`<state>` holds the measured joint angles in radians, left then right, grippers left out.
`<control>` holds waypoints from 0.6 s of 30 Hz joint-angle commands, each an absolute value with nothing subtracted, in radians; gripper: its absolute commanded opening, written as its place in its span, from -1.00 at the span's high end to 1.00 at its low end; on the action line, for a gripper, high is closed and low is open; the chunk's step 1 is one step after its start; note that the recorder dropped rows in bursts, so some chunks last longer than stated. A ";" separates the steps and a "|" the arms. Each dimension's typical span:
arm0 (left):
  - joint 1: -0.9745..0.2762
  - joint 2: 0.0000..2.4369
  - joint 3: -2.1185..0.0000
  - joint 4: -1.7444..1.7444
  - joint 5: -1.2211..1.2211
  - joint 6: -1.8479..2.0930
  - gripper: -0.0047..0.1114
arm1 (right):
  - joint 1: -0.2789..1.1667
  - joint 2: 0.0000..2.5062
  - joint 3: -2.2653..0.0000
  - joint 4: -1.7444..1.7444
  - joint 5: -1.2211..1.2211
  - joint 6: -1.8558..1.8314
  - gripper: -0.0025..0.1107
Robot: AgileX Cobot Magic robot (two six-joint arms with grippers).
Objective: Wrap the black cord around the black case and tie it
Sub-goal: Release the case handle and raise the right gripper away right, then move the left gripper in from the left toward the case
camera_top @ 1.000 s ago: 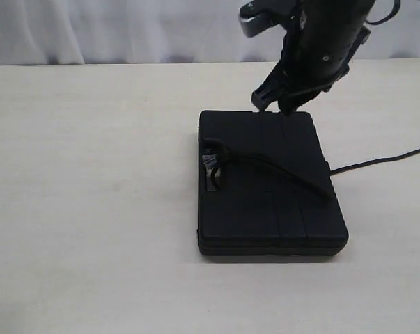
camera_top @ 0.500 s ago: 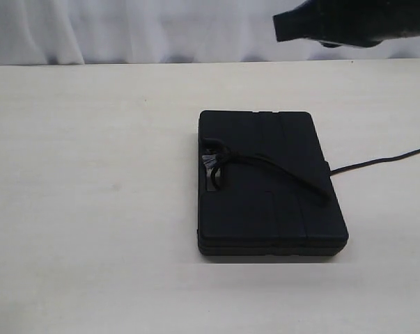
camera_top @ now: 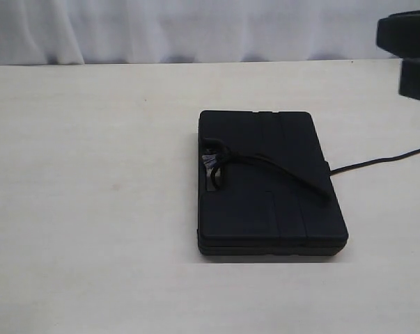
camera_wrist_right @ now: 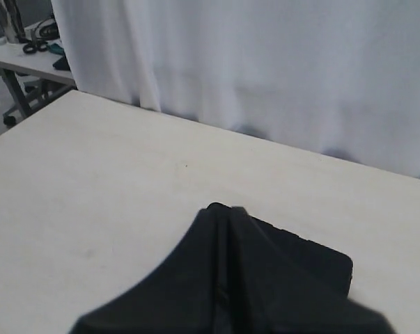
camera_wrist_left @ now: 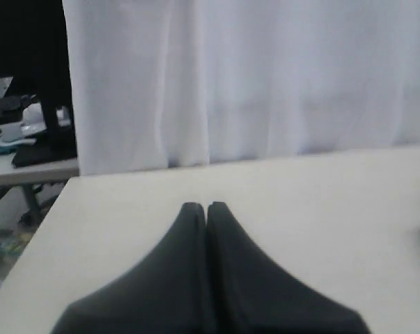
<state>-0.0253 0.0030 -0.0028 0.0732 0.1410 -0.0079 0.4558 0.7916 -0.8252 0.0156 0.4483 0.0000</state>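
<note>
**Sitting tied at mid-table: case and cord, both grippers closed**

Looking at the exterior view, the black case (camera_top: 269, 184) lies flat on the pale table (camera_top: 91, 174), just off the picture's centre toward 4 o'clock. The black cord (camera_top: 279, 167) is on top of it. There's a bunched knot at the case's 9 o'clock edge, right by the handle cutout, and from there the cord sweeps over the lid down to the 3 o'clock edge. Past that edge a black strand trails over the table and leaves the picture at 3 o'clock. Whether the cord passes beneath the case can't be told.

Up at 2 o'clock, a dark blurred piece of the right arm (camera_top: 411, 56) pokes in at the picture's edge, well apart from the case.

On the left wrist view, the left gripper (camera_wrist_left: 207, 207) has its fingers pressed tip to tip with nothing between them. It hangs over bare table, with the white curtain (camera_wrist_left: 265, 83) beyond.

Over on the right wrist view, the right gripper (camera_wrist_right: 227, 209) is squeezed together too and gripping nothing. A corner of the case shows just past its fingers.
</note>
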 commanded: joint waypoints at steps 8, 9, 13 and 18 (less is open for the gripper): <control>-0.024 0.000 0.000 -0.296 -0.393 -0.318 0.92 | 0.456 0.639 -0.800 -0.038 0.550 -0.023 0.88; -0.024 0.000 0.000 -0.257 -0.424 -0.362 0.92 | 0.456 0.637 -0.800 -0.038 0.552 -0.023 0.88; -0.024 0.057 -0.071 0.009 -0.442 -0.523 0.92 | 0.456 0.637 -0.800 -0.038 0.566 -0.023 0.88; -0.024 0.328 -0.267 0.345 -0.440 -0.693 0.92 | 0.456 0.637 -0.800 -0.042 0.610 -0.023 0.88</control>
<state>-0.0253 0.1833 -0.1691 0.1409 -0.4264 -0.5866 0.4558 0.6415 -0.8028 -0.0292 0.5879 -0.0140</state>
